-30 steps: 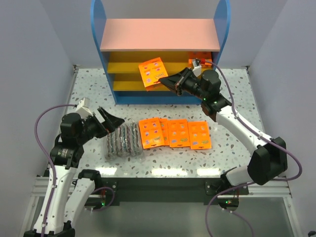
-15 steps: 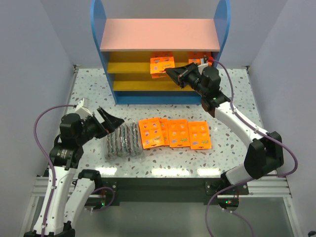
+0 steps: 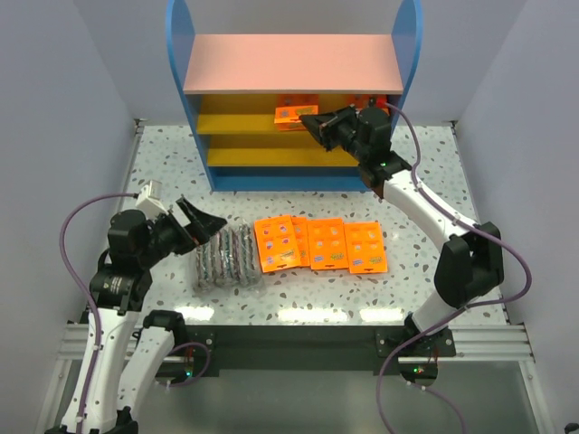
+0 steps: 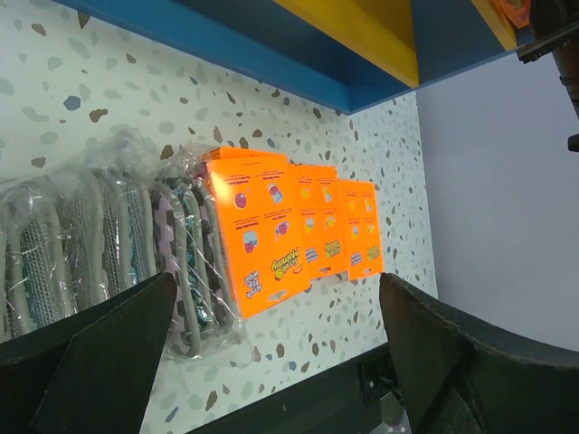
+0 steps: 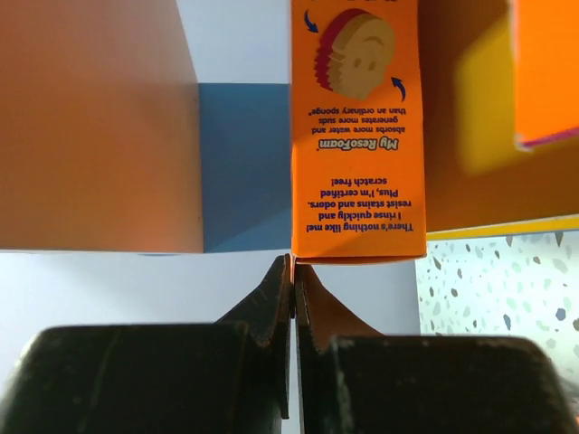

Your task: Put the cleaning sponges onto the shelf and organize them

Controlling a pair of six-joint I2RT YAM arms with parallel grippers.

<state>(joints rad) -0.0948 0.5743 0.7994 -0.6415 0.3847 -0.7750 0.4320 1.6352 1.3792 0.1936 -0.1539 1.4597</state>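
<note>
The shelf (image 3: 289, 61) stands at the back of the table. My right gripper (image 3: 314, 123) reaches into it under the pink top board, shut on the near edge of one orange sponge packet (image 3: 291, 115) held over the upper yellow board. In the right wrist view the jaws (image 5: 294, 259) pinch that packet (image 5: 357, 136) by its thin edge. Several more orange packets (image 3: 318, 244) lie overlapping on the table. Clear bags of grey scrub pads (image 3: 226, 256) lie to their left. My left gripper (image 3: 210, 224) hovers by the bags, open and holding nothing (image 4: 278, 278).
Another orange packet (image 5: 547, 72) sits at the right end of the same shelf level, mostly hidden by my right arm in the top view. The shelf's blue side panels (image 3: 179, 54) flank the boards. Grey walls close in on both sides of the table.
My right gripper has carried the orange packet from in front of the shelf into the space under the pink board. The left arm has stayed put.
</note>
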